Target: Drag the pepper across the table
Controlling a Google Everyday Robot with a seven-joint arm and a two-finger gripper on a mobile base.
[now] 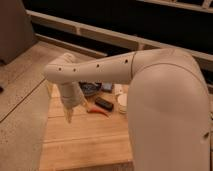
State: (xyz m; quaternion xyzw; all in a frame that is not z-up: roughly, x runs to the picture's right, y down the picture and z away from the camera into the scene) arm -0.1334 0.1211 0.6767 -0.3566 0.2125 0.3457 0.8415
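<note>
Toward the far left of the surface (87,142), a pale bamboo-coloured top of long parallel planks, the claw (67,117) points down at the wood, tapering to a narrow cream-coloured tip. It is partly spread; whether the tip touches the planks cannot be told. Above it the smooth white forearm (72,95) drops from a rounded elbow, and a thick glossy tube dotted with small dark holes runs off to the right into a bulky white shell that hides the right side of the surface.

Just right of the claw lies the pepper (98,111), a slim red-orange chili, slightly curved, lying flat on the planks with its tapered end pointing right and toward the near edge. Its left end looks close by the wrist; contact between them cannot be judged. Just beyond the pepper is a matte black rectangular block (104,103), and right of that a round white cup (121,102), partly covered by the arm. Farther back, under the arm, a dark rounded bowl (90,89) is partly visible.

Left of the surface spreads a speckled grey floor (20,105).
</note>
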